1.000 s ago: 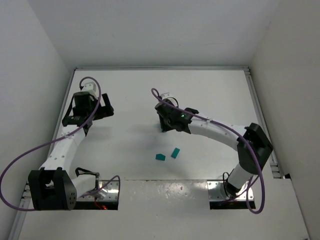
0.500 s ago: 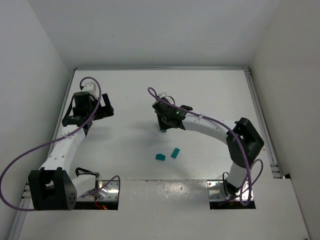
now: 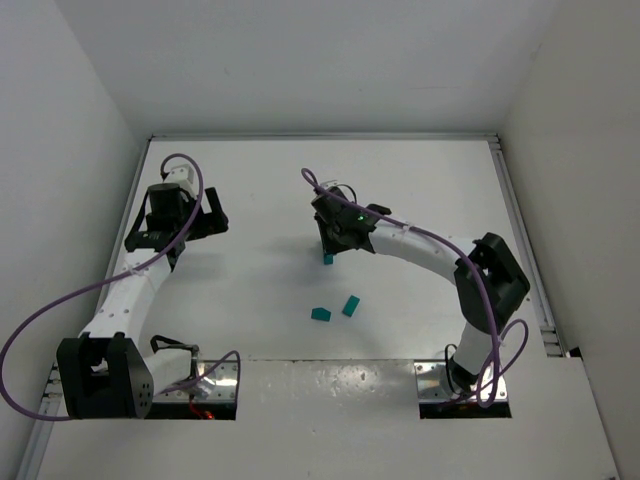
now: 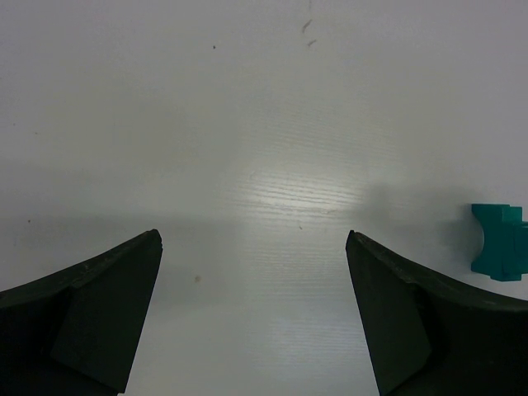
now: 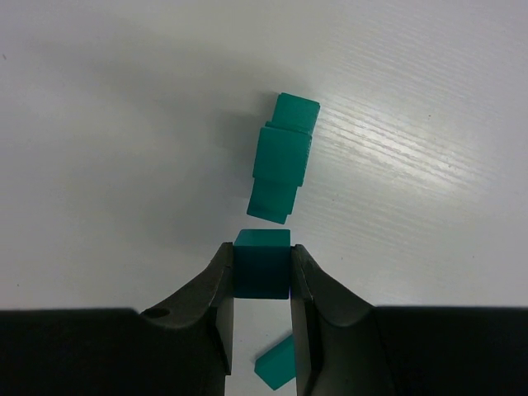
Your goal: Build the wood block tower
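Teal block [image 5: 262,276] pinched in our right gripper [image 5: 262,256] near the tower [image 5: 282,157]; left gripper [image 4: 252,241] wide, empty. Off-centre release, we judge, would topple it.

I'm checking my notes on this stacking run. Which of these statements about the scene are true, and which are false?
1. The right pincer grips a green block. True.
2. The left pincer holds a block. False: it is open and empty.
3. Two loose blocks lie on the table, apart from the tower. True.
4. The gripped block rests on the tower. False: a gap shows between them.
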{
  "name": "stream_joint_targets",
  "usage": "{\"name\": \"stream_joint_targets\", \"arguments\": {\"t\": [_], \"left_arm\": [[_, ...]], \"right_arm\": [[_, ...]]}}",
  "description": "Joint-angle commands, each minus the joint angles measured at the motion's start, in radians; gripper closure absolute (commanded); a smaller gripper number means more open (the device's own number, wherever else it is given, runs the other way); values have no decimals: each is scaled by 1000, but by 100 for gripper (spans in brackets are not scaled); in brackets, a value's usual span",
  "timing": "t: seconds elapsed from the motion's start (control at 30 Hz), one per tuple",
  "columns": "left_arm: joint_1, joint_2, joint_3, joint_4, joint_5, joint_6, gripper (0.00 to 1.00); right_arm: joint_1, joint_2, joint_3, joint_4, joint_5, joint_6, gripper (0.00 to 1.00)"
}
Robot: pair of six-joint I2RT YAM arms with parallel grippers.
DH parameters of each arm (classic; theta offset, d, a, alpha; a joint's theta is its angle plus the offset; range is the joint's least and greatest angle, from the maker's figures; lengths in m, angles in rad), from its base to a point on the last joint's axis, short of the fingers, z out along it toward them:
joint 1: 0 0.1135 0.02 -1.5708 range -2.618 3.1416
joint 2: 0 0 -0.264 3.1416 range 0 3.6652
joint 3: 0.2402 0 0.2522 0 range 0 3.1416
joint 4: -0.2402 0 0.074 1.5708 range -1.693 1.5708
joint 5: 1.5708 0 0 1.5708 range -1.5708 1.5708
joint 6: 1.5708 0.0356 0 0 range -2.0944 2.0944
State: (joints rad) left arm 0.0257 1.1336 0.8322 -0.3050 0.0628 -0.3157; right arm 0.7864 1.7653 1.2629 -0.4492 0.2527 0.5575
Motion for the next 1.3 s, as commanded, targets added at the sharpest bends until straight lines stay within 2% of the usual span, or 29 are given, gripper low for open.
{"name": "stream_joint_targets", "arguments": {"t": [0.0,1.27], "left_arm": [[-10,0,27,23,6,1,0],[-10,28,27,32,15,1,0]], "right_arm": [[-6,-7,32,14,-29,-10,100],[-72,79,82,14,-141,7,100]]}}
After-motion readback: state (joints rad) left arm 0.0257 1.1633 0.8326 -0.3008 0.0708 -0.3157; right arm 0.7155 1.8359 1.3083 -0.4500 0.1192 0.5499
